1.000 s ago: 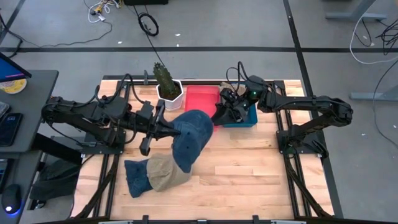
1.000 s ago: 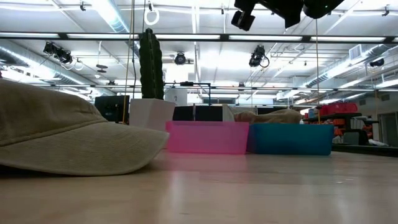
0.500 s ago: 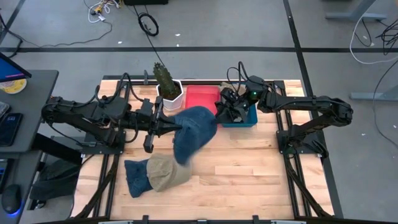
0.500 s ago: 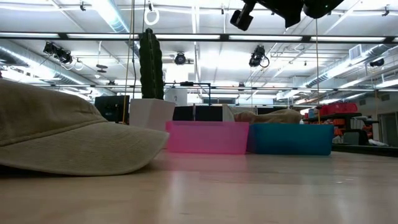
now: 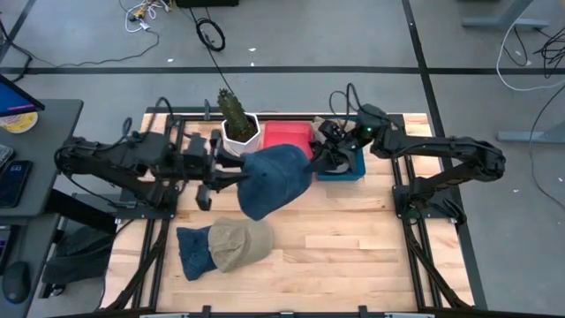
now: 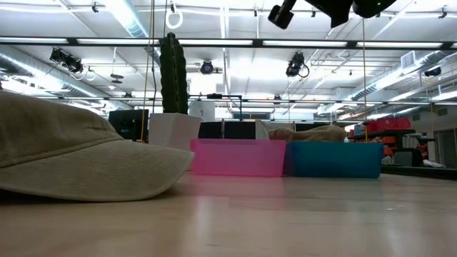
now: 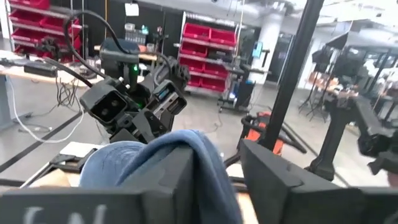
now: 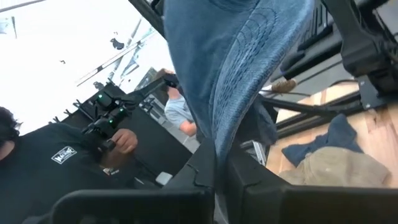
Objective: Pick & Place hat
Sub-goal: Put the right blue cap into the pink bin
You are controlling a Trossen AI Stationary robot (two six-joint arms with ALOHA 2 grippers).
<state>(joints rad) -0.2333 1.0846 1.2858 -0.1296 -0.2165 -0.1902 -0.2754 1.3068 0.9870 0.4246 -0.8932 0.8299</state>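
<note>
Wooden tabletop carries three hats, two bins and one potted cactus. One blue hat hangs above the boards between the two arms, beside the pink bin and the blue bin. The right claw is pressed together, pinching that hat's edge. The left claw sits at its other side, fingers parted. A tan hat overlaps a dark blue hat near the front.

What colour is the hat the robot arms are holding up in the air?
Blue, like denim. The hat shows best in the high view.
</note>
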